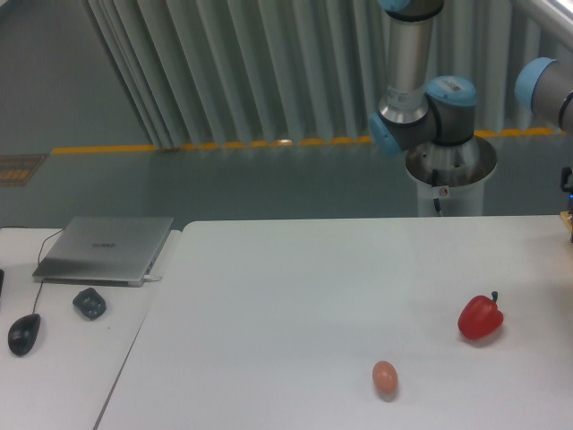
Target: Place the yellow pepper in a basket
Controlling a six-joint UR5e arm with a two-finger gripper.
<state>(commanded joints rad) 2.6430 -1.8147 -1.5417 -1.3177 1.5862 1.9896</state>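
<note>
a: where's the yellow pepper?

b: not in view. right of the egg [384, 377] sits only the red pepper [480, 316], on the table [295, 296].

a: and the claw?

b: out of frame past the right edge; spread or pinched, i cannot tell. only the arm [421, 98] shows, far behind the egg.

a: advice?

b: probably: confirm the yellow one before descending, and don't settle for the red pepper.
</note>
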